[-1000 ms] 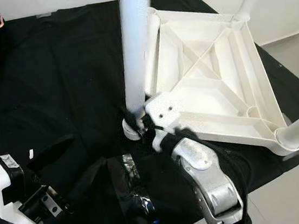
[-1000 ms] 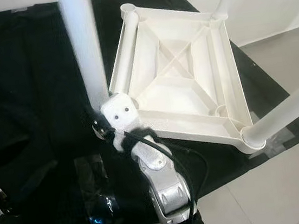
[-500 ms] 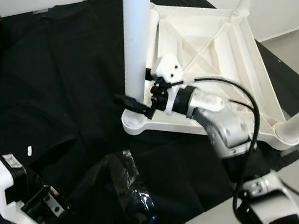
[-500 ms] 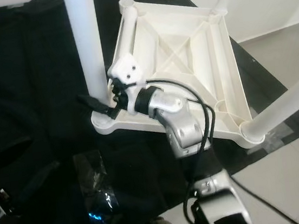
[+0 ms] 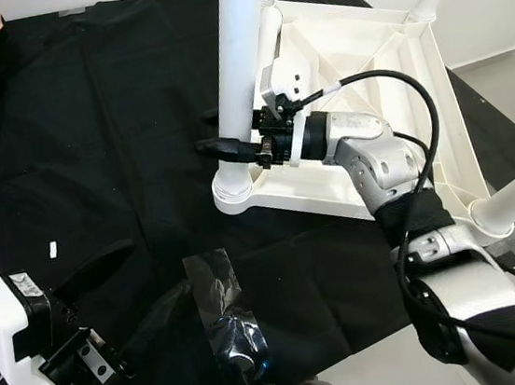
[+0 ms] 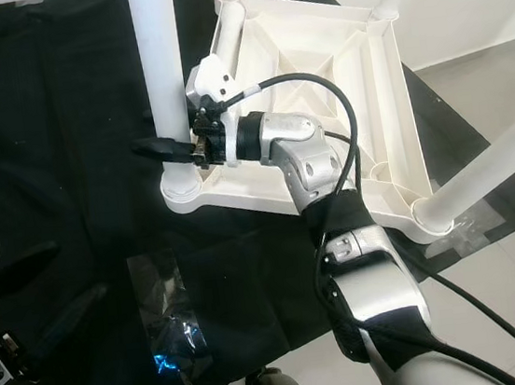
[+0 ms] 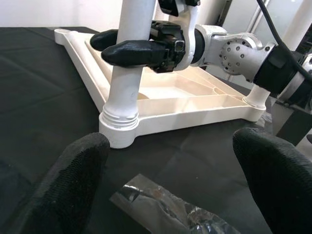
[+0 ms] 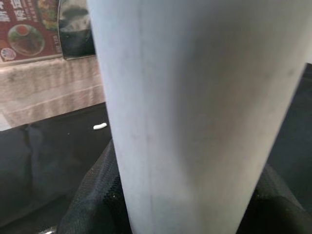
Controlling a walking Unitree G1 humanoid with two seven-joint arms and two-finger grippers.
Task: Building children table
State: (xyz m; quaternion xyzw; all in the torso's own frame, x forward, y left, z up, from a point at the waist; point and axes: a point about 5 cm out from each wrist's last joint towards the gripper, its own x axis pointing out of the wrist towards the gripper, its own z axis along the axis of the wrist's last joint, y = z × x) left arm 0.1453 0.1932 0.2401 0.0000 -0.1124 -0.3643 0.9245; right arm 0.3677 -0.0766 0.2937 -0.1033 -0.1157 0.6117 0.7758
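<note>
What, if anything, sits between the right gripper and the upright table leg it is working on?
Nothing visible: the right gripper has its black fingers on either side of the white table leg, just above the corner socket of the upturned tabletop.

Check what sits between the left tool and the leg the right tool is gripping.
In the left wrist view, between the left tool and the leg lies black cloth with a crumpled clear plastic wrapper on it. The right tool clamps the leg.

Both eye views look down on the table leg (image 5: pixel 241 72), the right wrist view pressed close against it
</note>
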